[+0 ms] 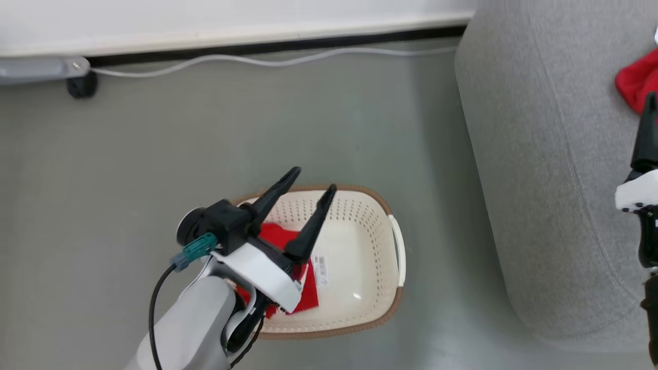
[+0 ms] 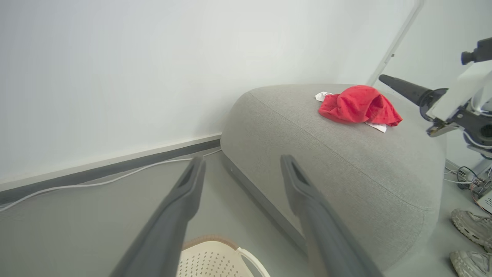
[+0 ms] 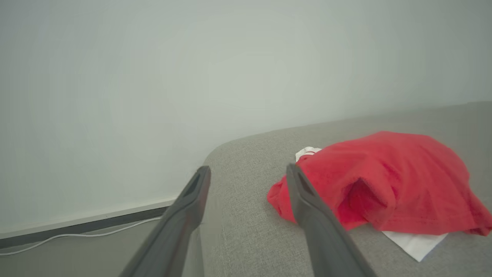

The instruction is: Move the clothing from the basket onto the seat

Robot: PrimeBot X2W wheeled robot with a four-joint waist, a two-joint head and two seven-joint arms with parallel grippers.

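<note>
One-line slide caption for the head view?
Open left hand over the basket, one red garment inside; a second garment lies on the sofa.

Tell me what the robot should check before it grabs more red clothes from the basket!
1. Left gripper open: ok, fingers spread above the basket.
2. Red clothing in the basket to grab: ok, some lies under that gripper.
3. How many pieces are in there: cannot tell, the arm hides part.
4. Right gripper empty: ok, open, nothing between its fingers.
5. Red garment resting on the seat: ok, well back from the edge.
6. Bare seat for more: ok.
</note>
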